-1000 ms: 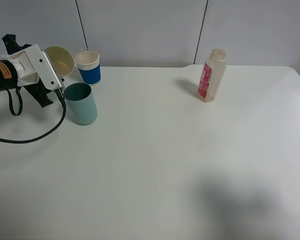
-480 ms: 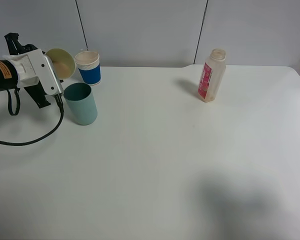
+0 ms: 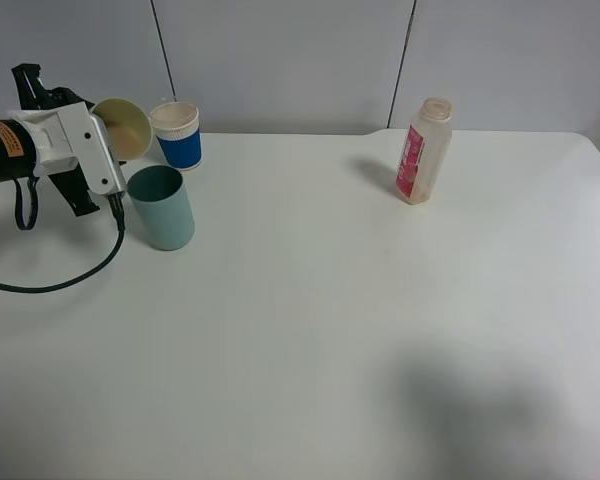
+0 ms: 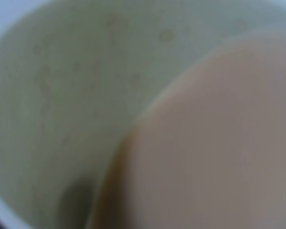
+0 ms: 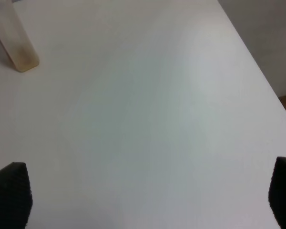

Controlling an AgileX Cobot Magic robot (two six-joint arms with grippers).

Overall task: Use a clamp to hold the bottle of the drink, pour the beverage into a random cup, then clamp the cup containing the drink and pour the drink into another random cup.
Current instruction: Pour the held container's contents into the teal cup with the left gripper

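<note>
The left gripper (image 3: 102, 140) is clamped on the pale yellow-green tumbler (image 3: 121, 124) and holds it in the air, tipped well over so that its mouth faces out toward the middle of the table (image 3: 310, 300). In the left wrist view the tumbler's inside wall (image 4: 62, 95) fills the picture, and the peach-tan beverage (image 4: 219, 143) lies pooled against the lower side of the wall (the view is too blurred to tell how near the rim it reaches). The teal tumbler (image 3: 162, 207) stands upright on the table just below and in front of the tipped one, its mouth under the lowered rim. The blue cup (image 3: 177, 134) with a white rim stands just behind, near the table's back edge. A black cable (image 3: 60, 278) loops from the left wrist across the table.

The right gripper (image 5: 147, 193) hangs over the white table with its jaws spread wide. The bottle (image 3: 422, 150) stands upright, well apart from the cups, at the far right of the table.
</note>
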